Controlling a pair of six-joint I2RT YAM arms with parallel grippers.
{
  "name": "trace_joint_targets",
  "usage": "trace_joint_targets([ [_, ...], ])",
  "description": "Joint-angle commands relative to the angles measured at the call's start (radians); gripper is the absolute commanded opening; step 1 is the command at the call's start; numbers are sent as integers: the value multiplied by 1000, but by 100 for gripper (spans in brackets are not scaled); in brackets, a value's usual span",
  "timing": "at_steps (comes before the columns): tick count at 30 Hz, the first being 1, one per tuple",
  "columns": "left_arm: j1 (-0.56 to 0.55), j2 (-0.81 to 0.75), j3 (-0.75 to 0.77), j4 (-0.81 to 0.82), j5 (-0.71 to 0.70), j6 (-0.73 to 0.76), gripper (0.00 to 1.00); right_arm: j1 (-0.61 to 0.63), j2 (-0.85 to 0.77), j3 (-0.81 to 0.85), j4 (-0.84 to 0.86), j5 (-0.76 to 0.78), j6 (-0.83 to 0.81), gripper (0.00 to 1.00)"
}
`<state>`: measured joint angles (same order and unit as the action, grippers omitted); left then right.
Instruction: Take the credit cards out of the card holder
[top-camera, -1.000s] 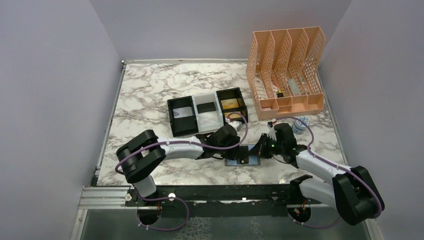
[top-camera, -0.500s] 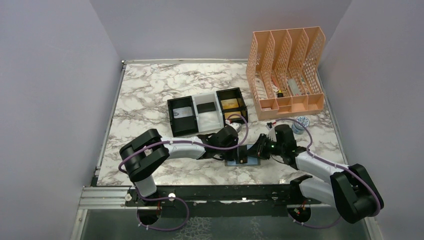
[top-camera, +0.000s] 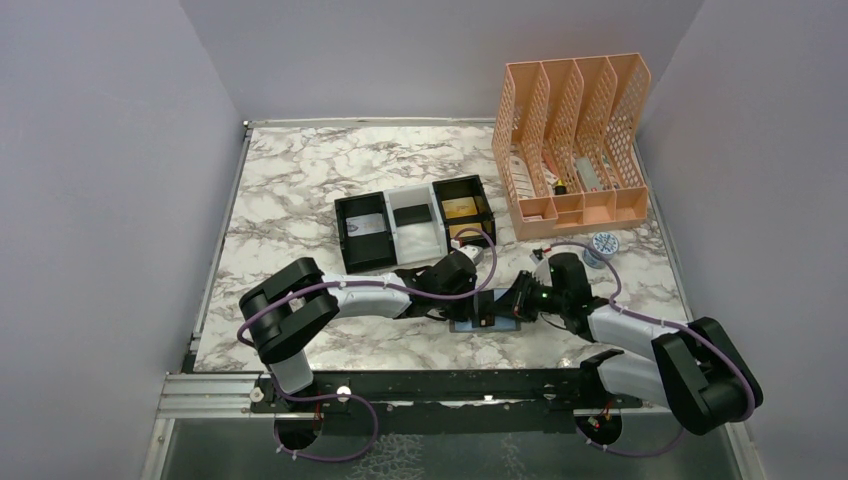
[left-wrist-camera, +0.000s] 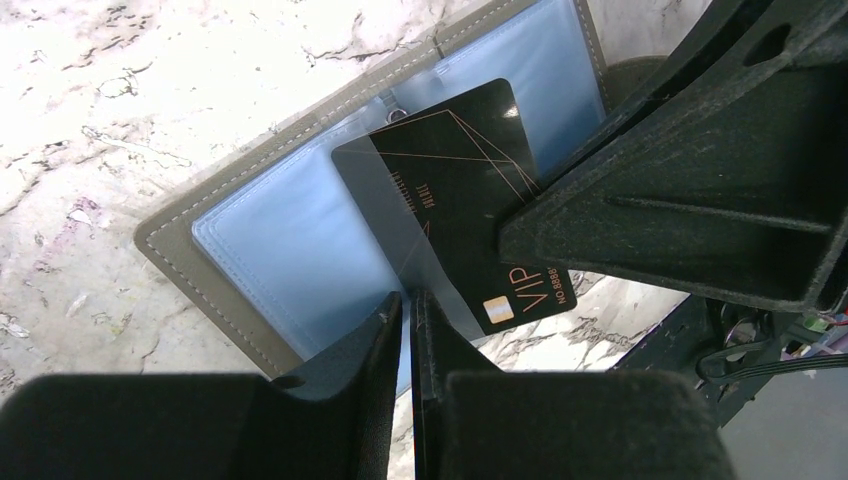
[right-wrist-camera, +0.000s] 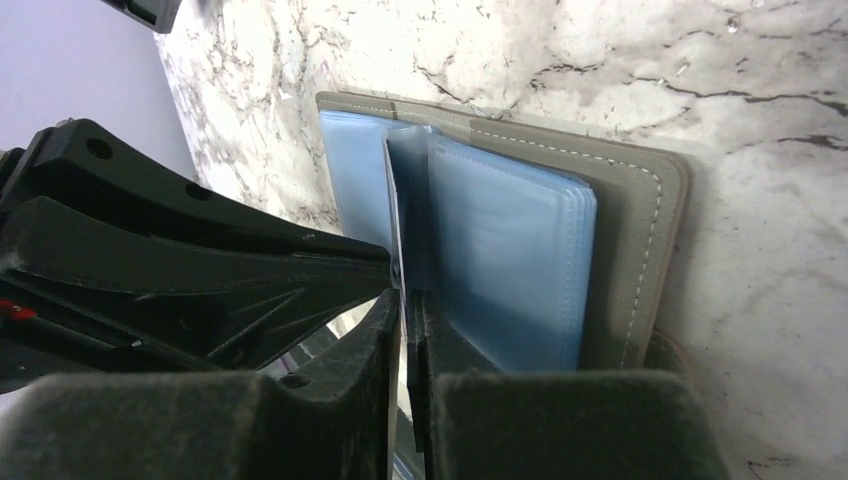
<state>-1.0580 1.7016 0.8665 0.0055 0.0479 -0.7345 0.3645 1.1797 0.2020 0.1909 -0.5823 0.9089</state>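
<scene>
The card holder lies open on the marble between the two arms, grey-taupe rim around blue-grey plastic sleeves. A black credit card with gold "VIP" print sticks partway out of one sleeve. My left gripper is shut on the edge of a clear sleeve of the holder. My right gripper is shut on the thin edge of the black card, seen edge-on. The two grippers nearly touch over the holder.
A black-and-white three-compartment tray stands just behind the left gripper, with a gold card in its right compartment. A peach mesh file rack is at the back right, with a small round object in front of it.
The left jaws have closed onto the sleeve. The right gripper has barely moved and still pinches the card. The holder has stayed in place.
</scene>
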Motion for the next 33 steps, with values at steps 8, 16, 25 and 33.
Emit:
trace_joint_targets([
  [8,-5,21,-20,-65,-62,6,12,-7,-72,42,-89,75,-62,1],
  [16,-5,17,-17,-67,-68,7,13,-7,-211,74,-222,156,-125,1],
  [25,-5,-60,-25,-47,-71,-23,22,-7,-555,110,-344,357,-236,1],
  [33,6,-167,-36,-49,-92,-29,49,-7,-686,125,-324,374,-349,1],
])
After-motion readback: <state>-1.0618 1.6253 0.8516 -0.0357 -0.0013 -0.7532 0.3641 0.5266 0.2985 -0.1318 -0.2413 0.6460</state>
